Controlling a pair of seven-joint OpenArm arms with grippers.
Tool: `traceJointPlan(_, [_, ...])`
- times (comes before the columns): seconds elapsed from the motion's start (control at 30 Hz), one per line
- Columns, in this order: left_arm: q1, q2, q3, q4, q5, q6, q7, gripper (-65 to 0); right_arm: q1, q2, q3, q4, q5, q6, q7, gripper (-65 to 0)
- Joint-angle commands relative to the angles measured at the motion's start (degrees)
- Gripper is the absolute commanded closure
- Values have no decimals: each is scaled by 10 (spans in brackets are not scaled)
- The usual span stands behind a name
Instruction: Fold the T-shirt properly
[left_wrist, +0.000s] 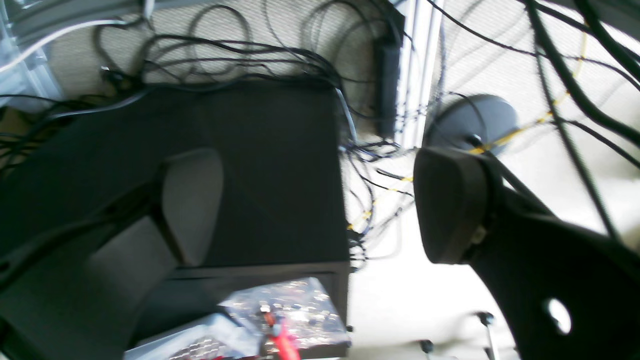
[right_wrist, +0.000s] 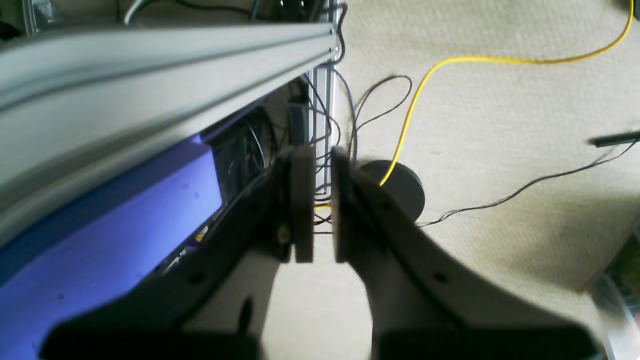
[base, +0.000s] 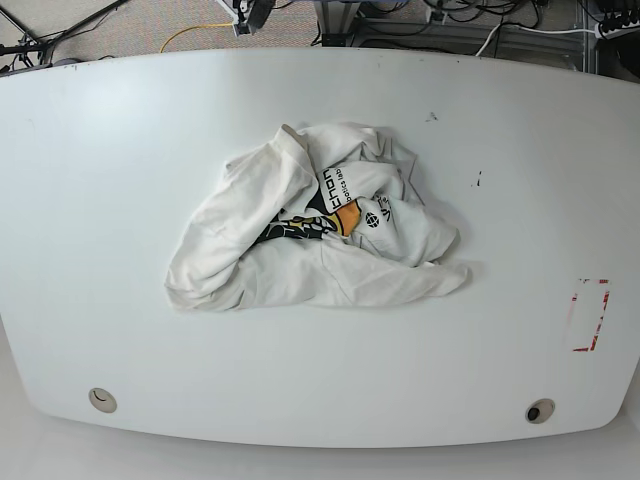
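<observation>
A large white cotton T-shirt with an orange, yellow and black print (base: 318, 232) lies crumpled in a heap at the middle of the broad white counter (base: 100, 150); we judge the folding not yet begun, with spreading flat and every fold left to do. Neither arm appears over the counter. The left pincer (left_wrist: 320, 200) stands wide apart and empty above a dark box and cables; the right pincer (right_wrist: 320, 210) is nearly closed on nothing, hanging over carpet.

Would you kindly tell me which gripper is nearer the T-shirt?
Cannot tell: neither arm shows over the T-shirt crumpled on the table; left gripper and right gripper both overlook floor.
</observation>
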Motion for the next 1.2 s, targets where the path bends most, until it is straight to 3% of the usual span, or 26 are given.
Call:
traceJointPlan(0.0, [7, -13, 0, 16, 2, 3, -3, -549, -3, 2, 0, 5, 0, 4, 8, -51])
traceJointPlan(0.27, [94, -27, -2, 176, 1, 5, 0, -549, -49, 3, 2, 58, 0, 4, 10, -49])
traceJointPlan(0.53, [160, -29, -4, 259, 0, 5, 0, -547, -116, 19, 4, 170, 0, 2, -22, -49])
traceJointPlan(1.03, [369, -113, -7, 563, -1, 6, 0, -547, -298, 62, 44, 396, 0, 1, -27, -49])
traceJointPlan(1.17, [437, -123, -48, 648, -1, 6, 0, -547, -345, 79, 54, 460, 0, 1, -27, -49])
